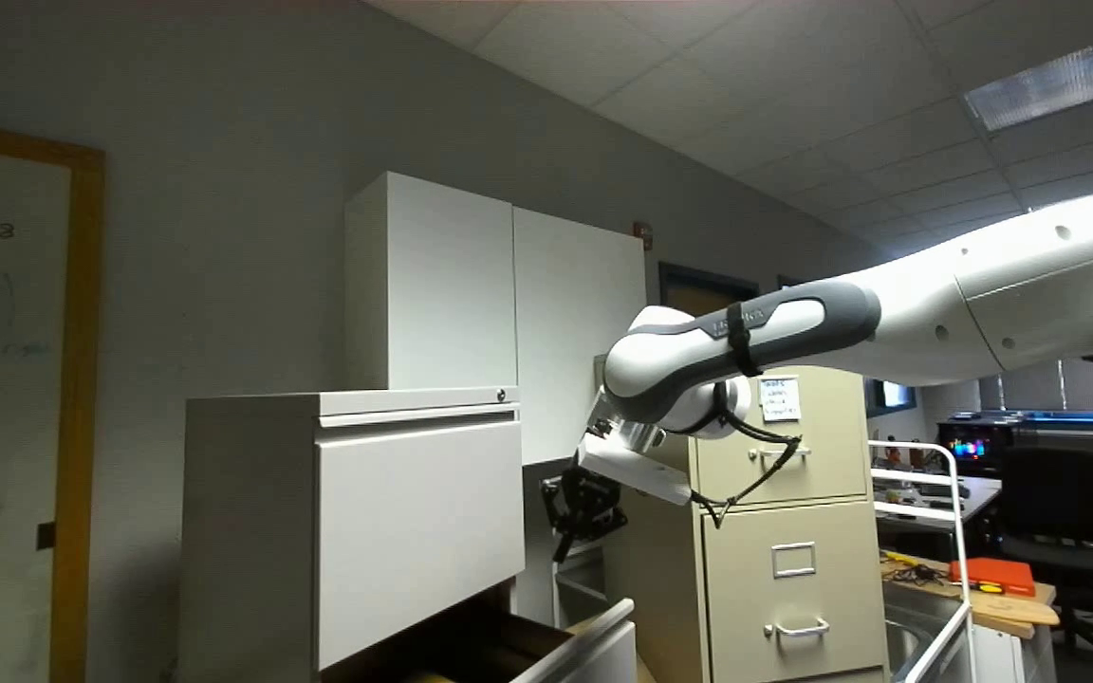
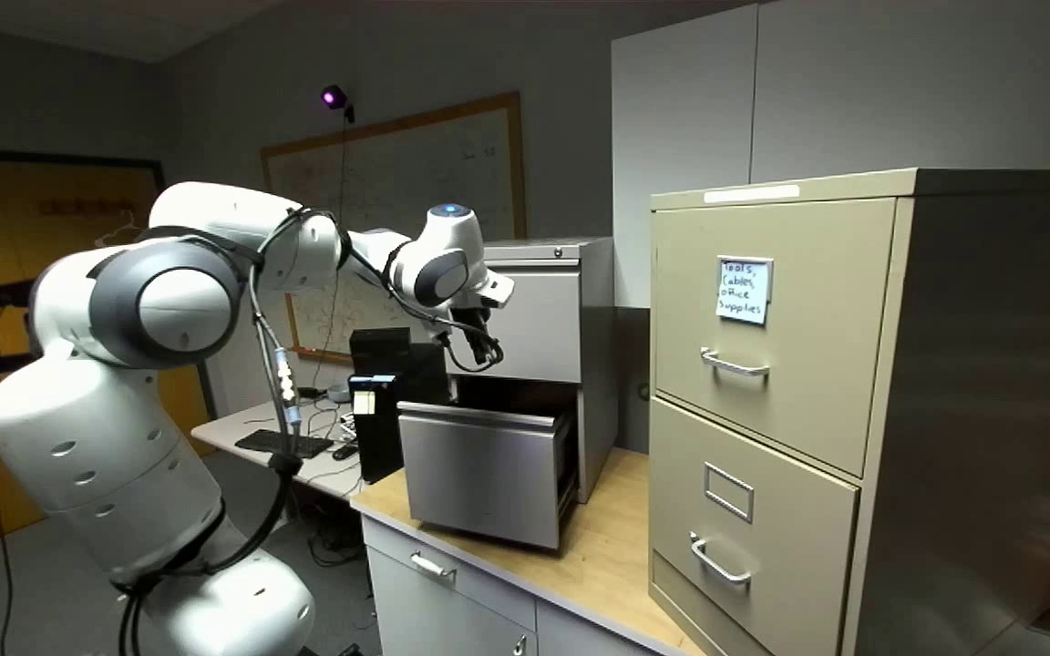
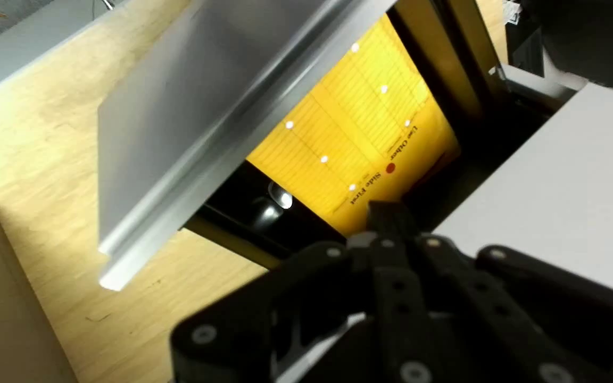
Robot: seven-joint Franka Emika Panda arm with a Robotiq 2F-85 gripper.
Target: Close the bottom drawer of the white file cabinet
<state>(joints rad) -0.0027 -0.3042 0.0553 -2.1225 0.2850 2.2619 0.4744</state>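
The white file cabinet [image 1: 418, 531] shows in both exterior views [image 2: 539, 319], and its upper front fills the right of the wrist view [image 3: 567, 197]. Its bottom drawer [image 2: 484, 474] is pulled well out. The drawer's front also shows at the lower edge of an exterior view [image 1: 599, 655] and at upper left in the wrist view [image 3: 195, 106]. A yellow envelope [image 3: 359, 127] lies inside. My black gripper [image 1: 565, 545] is above the open drawer, in front of the upper front, apart from the drawer's front. Its fingers [image 3: 391, 215] are together with nothing visible between them.
A beige cabinet with handles [image 2: 766, 364] stands beside the white cabinet on the wooden counter [image 2: 612, 547]. A taller white cupboard [image 1: 452, 285] is behind. A desk [image 2: 252, 424] with black computer equipment [image 2: 388, 401] is on the far side.
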